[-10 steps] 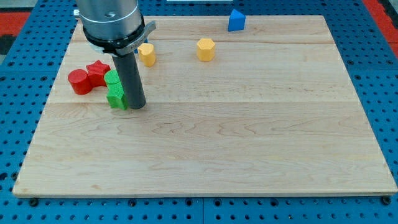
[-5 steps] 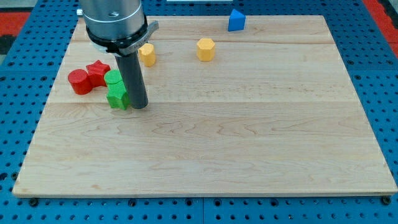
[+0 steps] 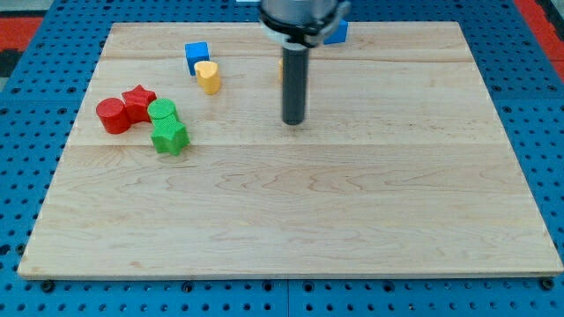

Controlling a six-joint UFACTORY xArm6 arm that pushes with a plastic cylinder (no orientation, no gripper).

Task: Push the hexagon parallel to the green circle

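My tip [image 3: 293, 121] rests on the board [image 3: 352, 194] near the middle, towards the view's top. The yellow hexagon [image 3: 281, 69] is almost wholly hidden behind the rod; only a sliver shows at the rod's left edge. The green circle [image 3: 162, 111] stands far to the view's left of my tip, touching the green star [image 3: 169, 137] just below it.
A red circle [image 3: 112, 115] and a red star [image 3: 138, 99] sit left of the green circle. A yellow heart [image 3: 208, 77] and a blue cube [image 3: 196, 55] lie up and left of my tip. Another blue block [image 3: 338, 32] shows behind the arm at the top.
The rod has moved from beside the green star to the view's right and up, now standing in front of the yellow hexagon. The blue cube, hidden before, now shows. No block has moved.
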